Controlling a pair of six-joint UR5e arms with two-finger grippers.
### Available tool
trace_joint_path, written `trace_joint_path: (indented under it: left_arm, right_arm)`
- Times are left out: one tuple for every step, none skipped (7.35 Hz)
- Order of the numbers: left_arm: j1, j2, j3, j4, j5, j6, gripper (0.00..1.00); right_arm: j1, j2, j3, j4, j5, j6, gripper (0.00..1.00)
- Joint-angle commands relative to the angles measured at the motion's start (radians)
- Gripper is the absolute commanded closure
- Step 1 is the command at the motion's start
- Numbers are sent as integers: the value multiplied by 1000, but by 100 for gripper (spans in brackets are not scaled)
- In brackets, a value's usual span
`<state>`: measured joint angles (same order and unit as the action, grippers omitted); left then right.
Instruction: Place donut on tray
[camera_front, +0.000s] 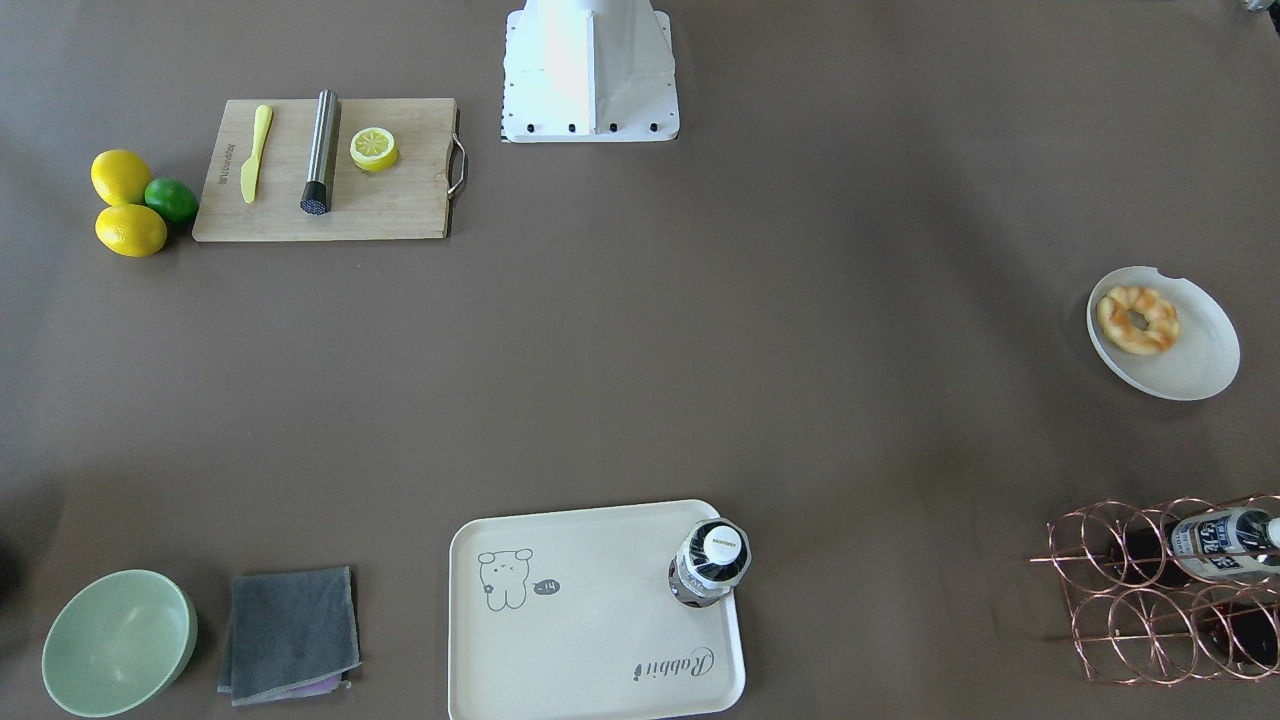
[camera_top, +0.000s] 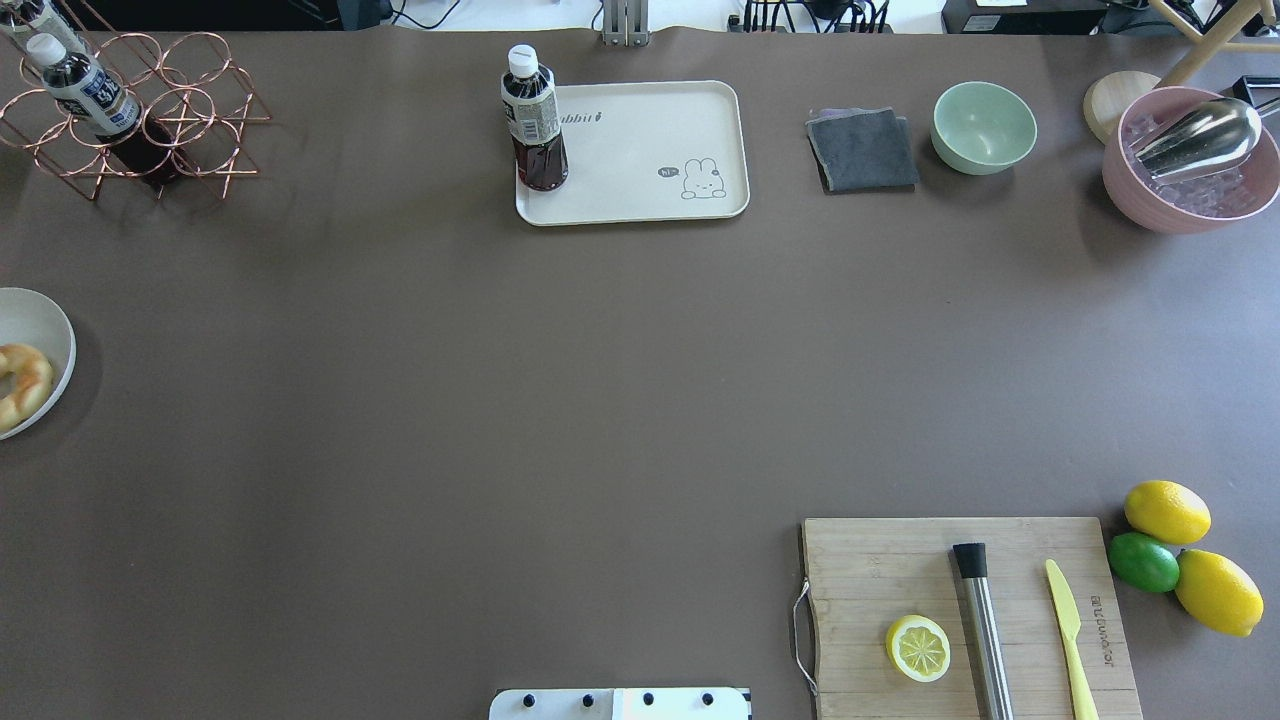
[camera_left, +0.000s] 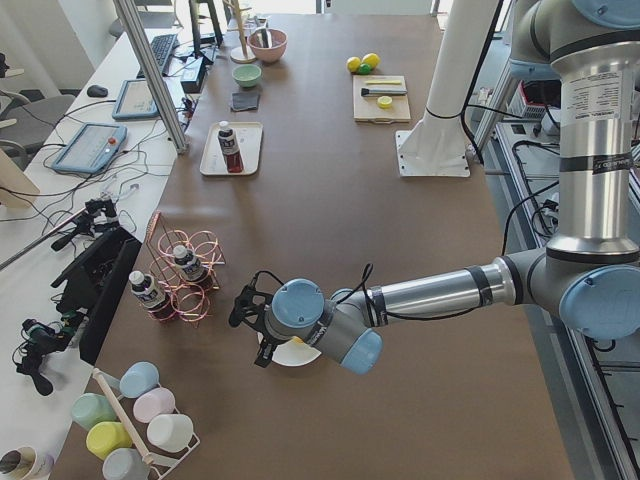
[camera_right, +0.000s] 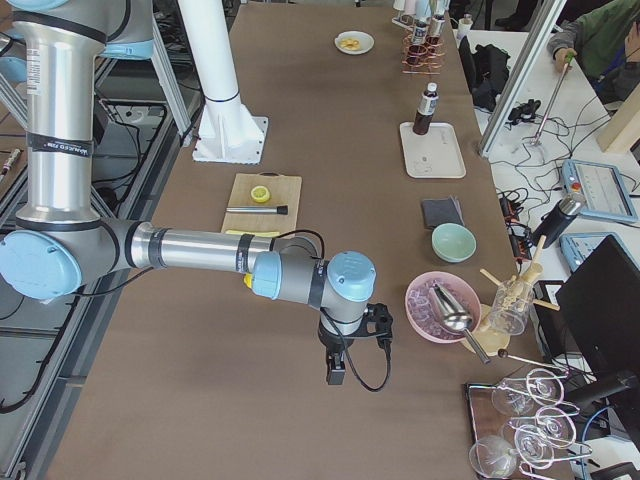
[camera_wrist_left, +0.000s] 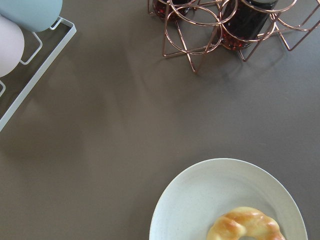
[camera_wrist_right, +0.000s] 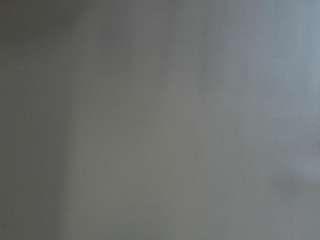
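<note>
The golden braided donut lies on a round white notched plate at the table's left end; it also shows at the overhead view's left edge and at the bottom of the left wrist view. The cream tray with the grey animal drawing lies at the far middle of the table. My left arm's wrist hovers over the plate; I cannot tell whether its gripper is open or shut. My right gripper hangs over bare table at the right end; I cannot tell its state either.
A dark drink bottle stands on the tray's corner. A copper wire rack with bottles stands near the plate. A cutting board with a lemon half, lemons, a grey cloth, a green bowl and a pink bowl are on the right.
</note>
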<state>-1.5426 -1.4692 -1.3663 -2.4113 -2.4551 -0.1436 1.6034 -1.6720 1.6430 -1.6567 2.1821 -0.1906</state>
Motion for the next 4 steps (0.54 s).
trace_joint_path:
  left_arm:
    - [24,-19,21,-11,7,-5,2]
    - [50,-19,70,-11,8,-7,2]
    - [79,-35,135,-11,8,-5,1]
    - [108,-57,183,-11,10,-13,2]
  right_arm:
    - [0,0,0,0,1,0,0]
    - [0,0,0,0,2,0,0]
    - [0,3,0,0,2,0,0]
    - [0,6,0,0,10,0,0]
